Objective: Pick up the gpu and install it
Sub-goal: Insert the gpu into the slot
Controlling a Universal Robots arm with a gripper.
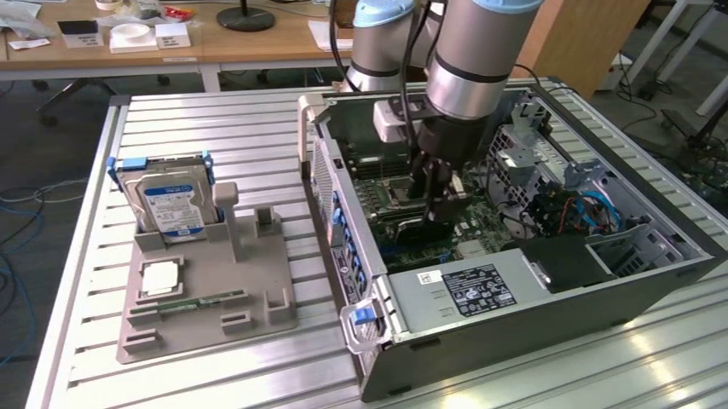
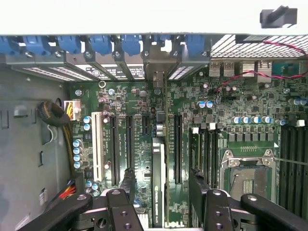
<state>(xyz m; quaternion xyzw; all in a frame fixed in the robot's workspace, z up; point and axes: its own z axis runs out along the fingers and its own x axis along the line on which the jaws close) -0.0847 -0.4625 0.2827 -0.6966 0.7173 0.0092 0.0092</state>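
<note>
I log one thin dark rectangular gpu card (image 2: 157,183) standing on edge in a motherboard slot inside the one open grey computer case (image 1: 546,298), its long axis running along the slot toward the case's rear bracket wall, with the bracket end at that wall. My one black two-fingered gripper (image 2: 161,190) sits over the card with jaws spread, one finger on each side, not pinching it. On the grey aluminium table (image 1: 193,128) I count one grey plastic parts holder (image 1: 205,290), carrying one silver hard drive with blue-white label (image 1: 173,204) and one slim green memory stick (image 1: 199,302).
</note>
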